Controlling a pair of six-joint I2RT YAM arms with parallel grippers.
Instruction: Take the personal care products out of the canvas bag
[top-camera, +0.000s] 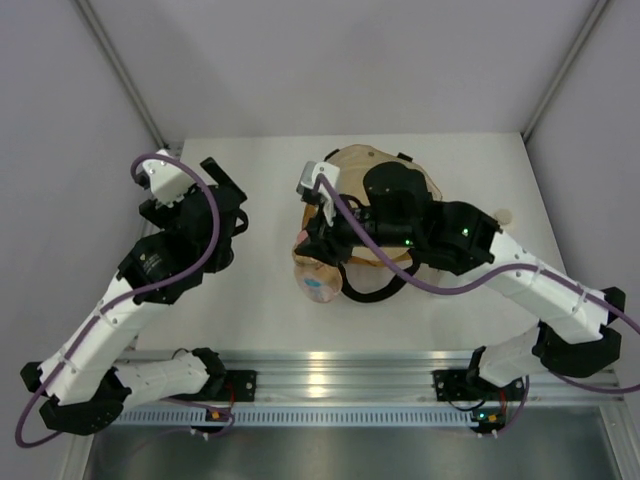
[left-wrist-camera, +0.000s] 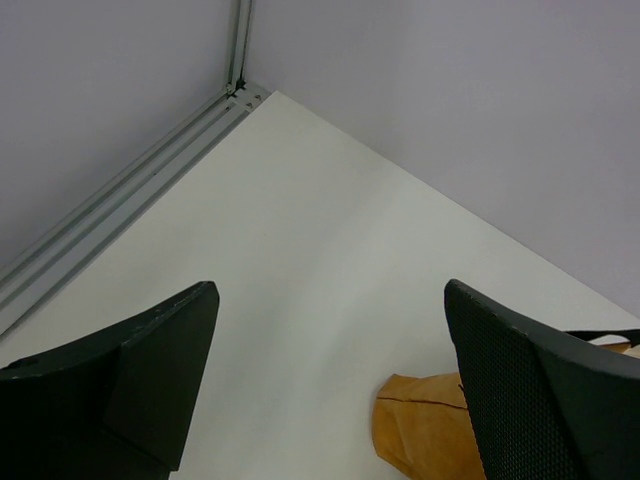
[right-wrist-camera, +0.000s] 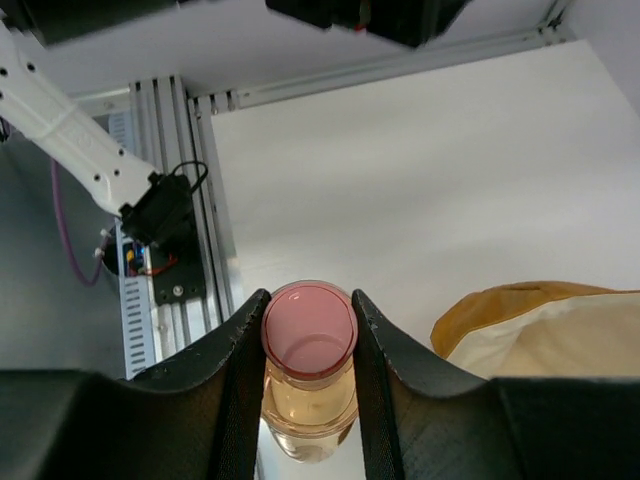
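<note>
My right gripper (right-wrist-camera: 309, 302) is shut on the orange translucent bottle with the pink cap (right-wrist-camera: 309, 345), its fingers (right-wrist-camera: 235, 350) clamping the cap end. In the top view this gripper (top-camera: 312, 262) holds the bottle (top-camera: 319, 283) just left of the mustard-tan canvas bag (top-camera: 372, 160), whose cream lining (right-wrist-camera: 560, 345) shows in the right wrist view. The right arm lies across the bag and hides its inside. My left gripper (top-camera: 225, 200) is open and empty at the table's left side; its view (left-wrist-camera: 330, 300) shows a bag corner (left-wrist-camera: 420, 425). The other bottles stand right of the bag, mostly hidden by the right arm.
A black loop handle (top-camera: 372, 292) lies on the table in front of the bag. A small cream round thing (top-camera: 503, 213) shows beside the right arm at the bag's right. Grey walls and aluminium rails (left-wrist-camera: 130, 195) bound the white table (top-camera: 260, 300).
</note>
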